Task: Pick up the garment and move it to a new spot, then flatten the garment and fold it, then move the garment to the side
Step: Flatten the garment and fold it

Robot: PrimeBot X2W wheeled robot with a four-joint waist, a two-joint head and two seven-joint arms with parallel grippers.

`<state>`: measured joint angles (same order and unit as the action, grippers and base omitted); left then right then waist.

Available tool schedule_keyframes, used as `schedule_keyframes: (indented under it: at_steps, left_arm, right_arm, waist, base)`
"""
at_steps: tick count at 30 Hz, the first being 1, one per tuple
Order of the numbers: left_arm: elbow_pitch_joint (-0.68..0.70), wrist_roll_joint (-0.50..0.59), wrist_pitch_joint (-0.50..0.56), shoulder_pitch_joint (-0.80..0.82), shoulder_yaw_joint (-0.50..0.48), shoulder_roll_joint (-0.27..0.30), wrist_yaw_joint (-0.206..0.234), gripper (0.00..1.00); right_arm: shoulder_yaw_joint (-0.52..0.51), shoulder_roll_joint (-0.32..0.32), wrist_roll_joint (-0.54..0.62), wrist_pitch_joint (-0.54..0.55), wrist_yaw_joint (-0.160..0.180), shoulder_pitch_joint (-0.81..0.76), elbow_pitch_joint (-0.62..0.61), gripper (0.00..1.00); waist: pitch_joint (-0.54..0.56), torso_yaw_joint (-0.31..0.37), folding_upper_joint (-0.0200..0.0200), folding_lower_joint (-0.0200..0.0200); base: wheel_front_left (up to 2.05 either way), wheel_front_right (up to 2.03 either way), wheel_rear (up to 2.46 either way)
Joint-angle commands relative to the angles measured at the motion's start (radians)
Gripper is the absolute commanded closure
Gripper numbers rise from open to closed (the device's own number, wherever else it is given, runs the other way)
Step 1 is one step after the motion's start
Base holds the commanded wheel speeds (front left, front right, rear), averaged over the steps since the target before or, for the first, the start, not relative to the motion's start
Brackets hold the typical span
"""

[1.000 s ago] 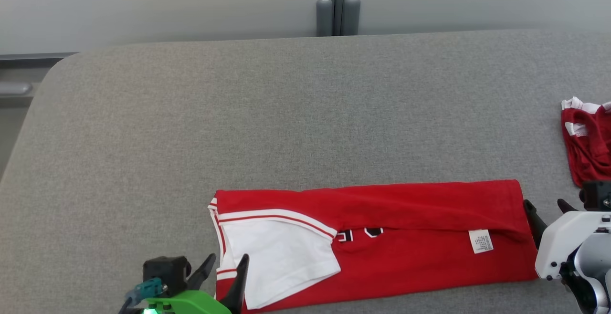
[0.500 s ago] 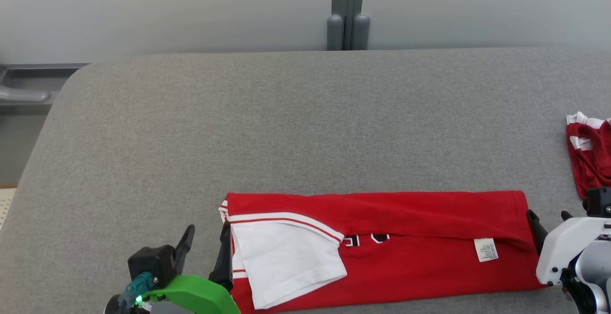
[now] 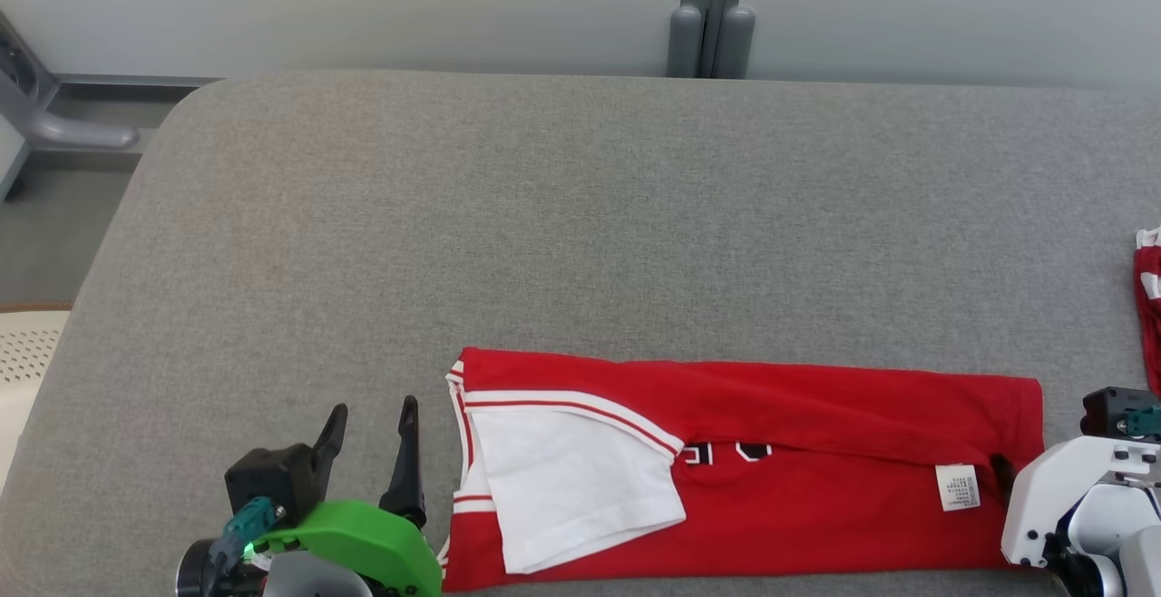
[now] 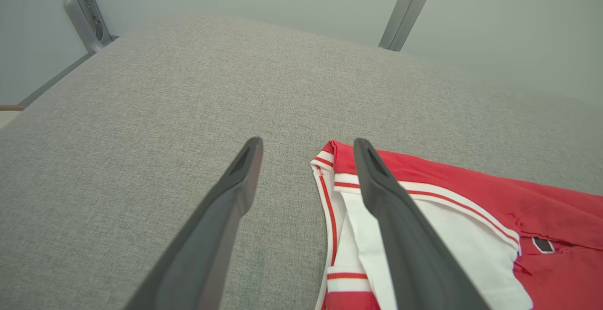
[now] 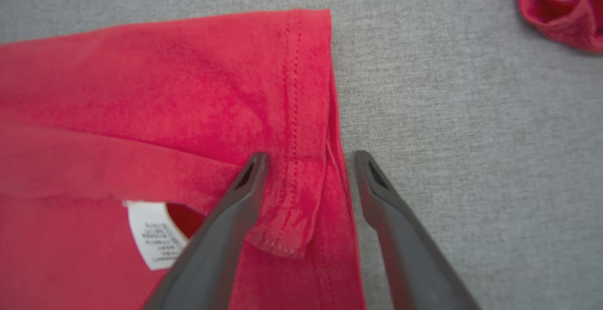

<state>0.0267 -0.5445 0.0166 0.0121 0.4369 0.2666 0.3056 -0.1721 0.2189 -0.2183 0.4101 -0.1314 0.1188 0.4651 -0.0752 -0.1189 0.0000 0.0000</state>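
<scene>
jaws open both sides, left gripper [image 3: 375,405] just beside the sleeve end of the red garment [image 3: 816,452] flat on the grey pad [image 3: 544,216], right gripper [image 5: 311,155] straddling its hem [image 5: 294,88]; we judge both pinches must catch every layer.

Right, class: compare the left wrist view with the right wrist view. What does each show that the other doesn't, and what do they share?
Left wrist, not right wrist: the white sleeve with red-striped trim, black lettering, a metal post, and the left gripper open beside the sleeve end.
Right wrist, not left wrist: the stitched hem, a white care label, a second red garment, and the right gripper open astride the hem.
Both: the folded red shirt on the grey fabric surface.
</scene>
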Motion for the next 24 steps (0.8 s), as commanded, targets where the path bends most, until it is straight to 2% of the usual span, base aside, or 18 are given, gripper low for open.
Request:
schedule_keyframes:
  at_steps: [1,2,10,17,24]
  left_arm:
    - [0.005,0.003,0.002,0.015,-0.004,0.009,0.007,0.00]
    - [0.007,0.003,0.003,0.013,-0.005,0.010,0.010,0.00]
    - [0.012,-0.004,0.002,-0.015,-0.004,0.011,0.020,0.00]
    - [0.006,-0.010,-0.002,-0.026,0.004,0.002,0.020,0.00]
    - [-0.008,-0.013,-0.002,-0.033,0.020,-0.006,0.018,0.00]
  right_arm:
    - [0.011,-0.005,0.002,-0.002,0.002,0.004,0.031,0.95]
    - [0.013,-0.006,0.002,-0.006,0.002,0.008,0.043,1.00]
    - [-0.007,0.037,-0.013,-0.051,0.003,0.065,0.095,1.00]
    - [-0.058,0.105,-0.024,-0.034,0.002,0.046,0.051,1.00]
    - [-0.044,0.071,-0.111,0.011,0.002,0.016,-0.051,1.00]
  waist:
    - [0.004,0.000,0.0000,0.0000]
    - [0.006,0.002,0.0000,0.0000]
    - [0.039,0.056,0.0000,0.0000]
    - [0.066,0.122,0.0000,0.0000]
    - [0.089,0.158,0.0000,0.0000]
  base:
    - [0.00,0.00,0.00]
    - [0.00,0.00,0.00]
    - [0.00,0.00,0.00]
    - [0.00,0.00,0.00]
    - [0.00,0.00,0.00]
